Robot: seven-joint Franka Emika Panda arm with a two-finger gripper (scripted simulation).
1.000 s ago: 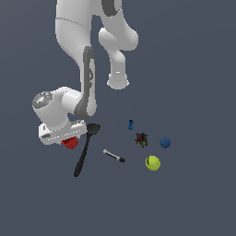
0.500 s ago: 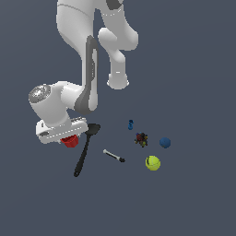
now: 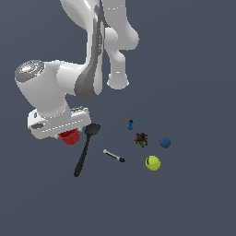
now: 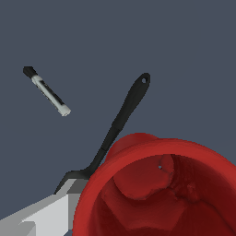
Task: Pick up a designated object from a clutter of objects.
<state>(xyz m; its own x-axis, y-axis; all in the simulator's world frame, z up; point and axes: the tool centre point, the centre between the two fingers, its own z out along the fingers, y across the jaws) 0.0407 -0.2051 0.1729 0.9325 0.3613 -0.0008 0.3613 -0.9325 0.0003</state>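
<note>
Bright red thick-rimmed tapered cup

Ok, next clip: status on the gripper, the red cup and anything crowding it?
Gripper holding the red cup and lifting it. Cup fills the lower right of the wrist view. Black spatula lies right beside it; marker well apart.

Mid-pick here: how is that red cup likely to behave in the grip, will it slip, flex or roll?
The red cup looks thick-rimmed and hollow, so probably stiff and light. Its tapered wall may let it slide out of the gripper. If dropped, it would likely roll in a curve toward the black spatula beside it.
</note>
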